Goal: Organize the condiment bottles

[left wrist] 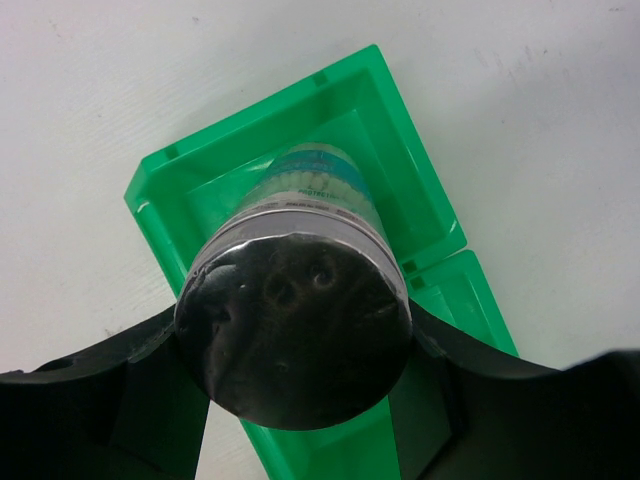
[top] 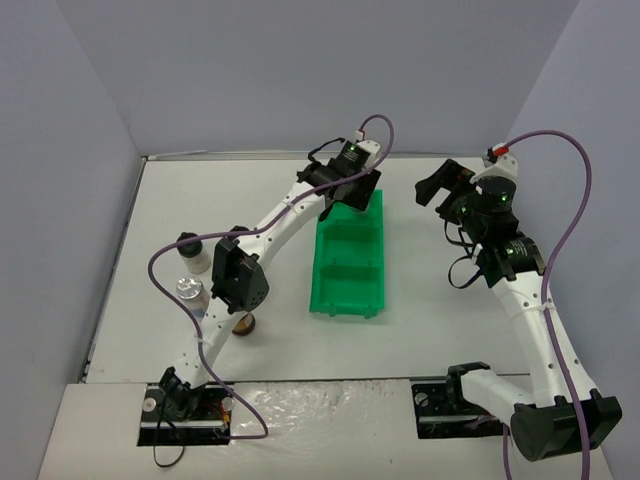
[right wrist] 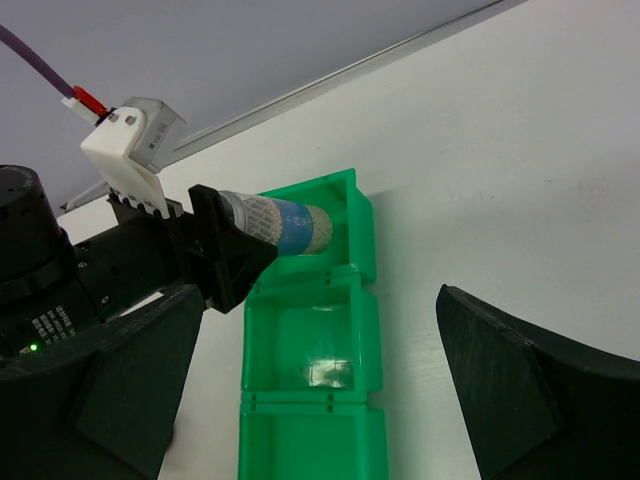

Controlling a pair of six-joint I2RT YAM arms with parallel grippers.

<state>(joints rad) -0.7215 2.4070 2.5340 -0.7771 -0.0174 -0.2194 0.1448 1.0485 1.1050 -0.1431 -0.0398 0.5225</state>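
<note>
My left gripper (top: 350,190) is shut on a silver-capped jar (left wrist: 300,300) with a pale body and a blue-and-white label. It holds the jar tilted, with its bottom inside the far end compartment of the green bin (left wrist: 150,200). The right wrist view shows the same jar (right wrist: 290,226) leaning into that compartment. The two nearer compartments of the bin (right wrist: 365,250) that show are empty. My right gripper (top: 440,185) is open and empty, right of the bin's far end. At the left stand a black-capped jar (top: 190,245), a silver-capped jar (top: 188,291) and a brownish jar (top: 245,323), partly under the left arm.
The green bin (top: 345,295) lies lengthwise in the middle of the white table. Grey walls close the table at the back and both sides. The left arm's forearm (top: 240,275) crosses above the jars at the left.
</note>
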